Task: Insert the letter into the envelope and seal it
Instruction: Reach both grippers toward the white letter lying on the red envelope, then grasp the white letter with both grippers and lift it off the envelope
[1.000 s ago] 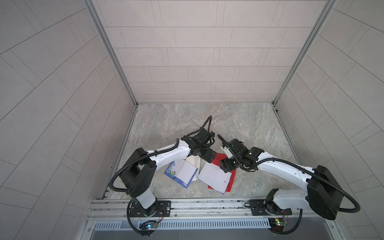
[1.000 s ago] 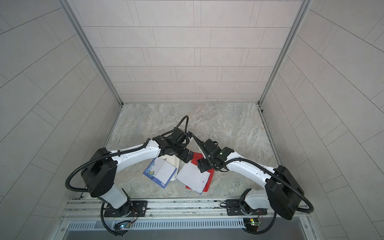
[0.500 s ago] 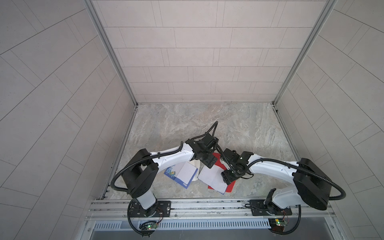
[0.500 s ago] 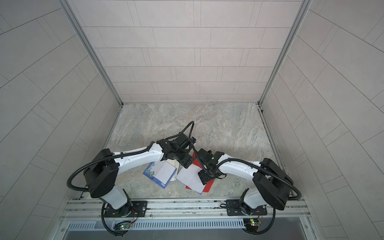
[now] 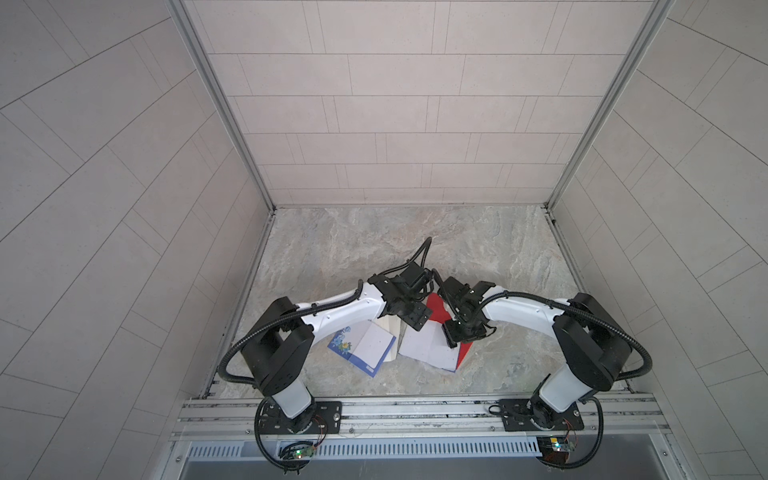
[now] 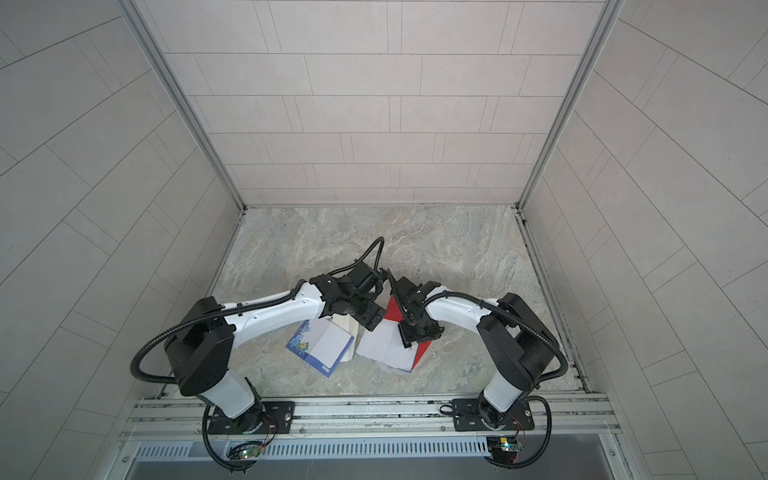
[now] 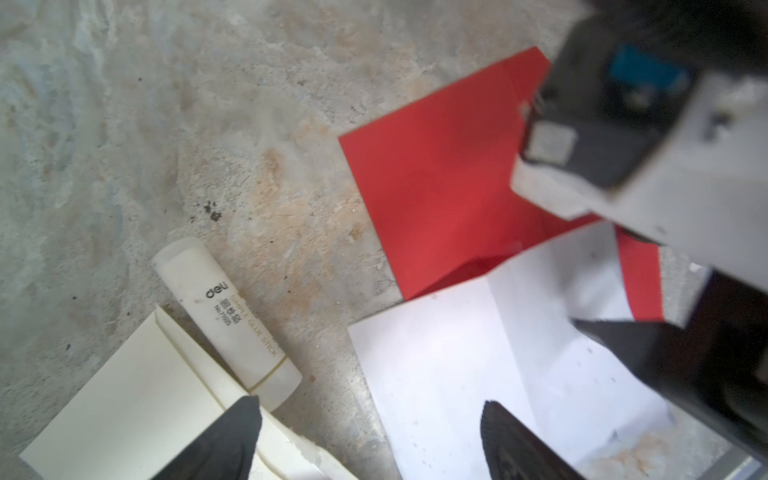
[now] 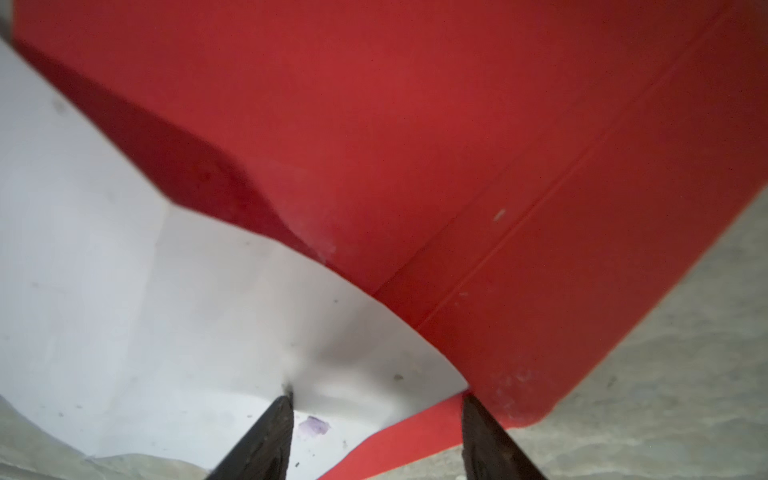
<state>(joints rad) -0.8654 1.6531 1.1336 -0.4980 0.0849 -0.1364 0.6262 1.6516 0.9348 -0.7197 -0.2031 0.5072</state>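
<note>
— As you hang over it all, what is the biggest thing below you?

— The table [image 5: 374,241], grey and tan like weathered stone. It fills the floor of the tiled booth in both top views. My left arm [image 5: 345,307] and my right arm [image 5: 523,311] reach in from the near rail. They meet near the middle, right above the papers.

— And where is the letter?

— The letter [image 5: 424,347] is a creased white sheet lying flat on the table, toward the near rail. Its far end lies on top of the red envelope [image 5: 436,305]. In my right wrist view nothing red covers that end, and the sheet [image 8: 124,291] lies outside. A narrow red strip runs along one side of the white.

— Anything else lying about?

— A card with a blue flowered border [image 5: 361,345] lies just beside the letter, on its left in both top views. A cream folded paper [image 7: 124,395] lies near it. Smaller than these, a white glue stick [image 7: 228,316] lies on its side, touching the edge of that cream paper.

— Now your jaws?

— My left jaws stand wide apart, with nothing between them. One fingertip [image 7: 237,436] hangs over the cream paper, the other over the letter. My right jaws are apart as well, low at the letter's edge. One fingertip [image 8: 266,436] presses on the white sheet, which puckers there. The other sits at the edge of the red strip.
</note>
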